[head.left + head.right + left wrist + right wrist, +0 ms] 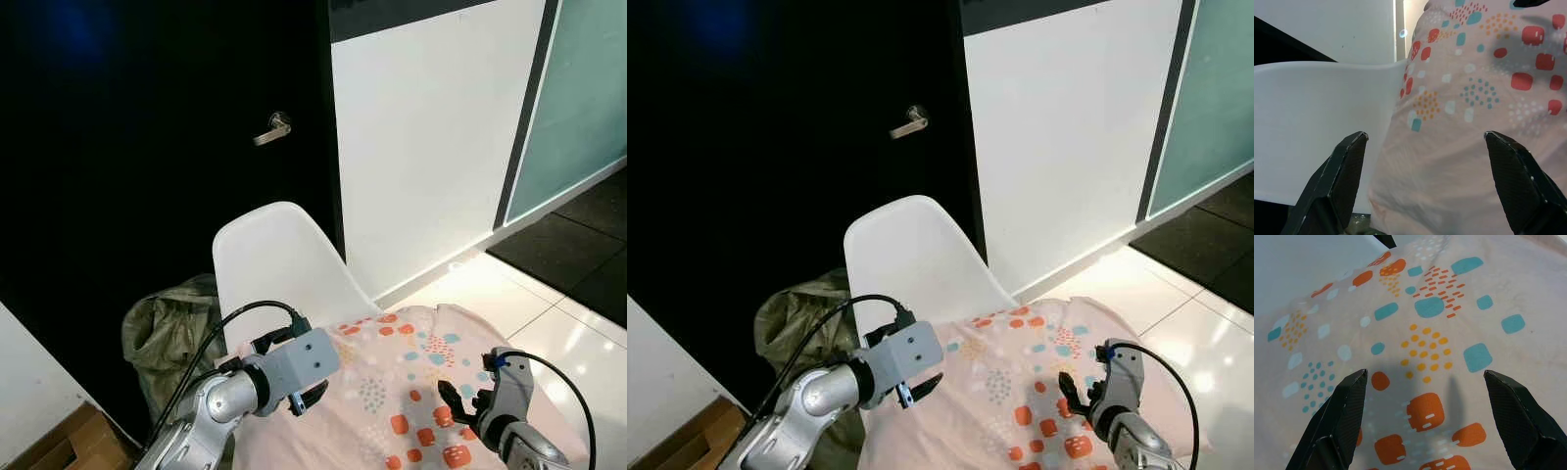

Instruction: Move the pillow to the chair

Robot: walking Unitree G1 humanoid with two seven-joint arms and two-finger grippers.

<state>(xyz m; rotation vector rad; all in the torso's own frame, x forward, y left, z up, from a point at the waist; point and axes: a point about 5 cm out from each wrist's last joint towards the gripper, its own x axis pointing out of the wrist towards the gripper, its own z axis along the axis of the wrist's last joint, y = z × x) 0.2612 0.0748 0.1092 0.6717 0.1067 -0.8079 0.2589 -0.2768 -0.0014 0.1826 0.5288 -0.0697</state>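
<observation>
On the white chair (279, 259), patterned pillow (392, 392) rested, left pincer (312, 397) and right pincer (458, 406) both spread wide, touching nothing.

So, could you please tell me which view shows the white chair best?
The left eye view: the chair shows its whole curved back, with the pillow on its seat. The right eye matches; the left wrist shows part of the shell, the right wrist a sliver.

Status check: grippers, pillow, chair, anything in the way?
Left gripper open at the pillow's left edge; right gripper open over its top. Pillow lies on the white chair, unheld. Olive bag beside the chair, not blocking.
</observation>
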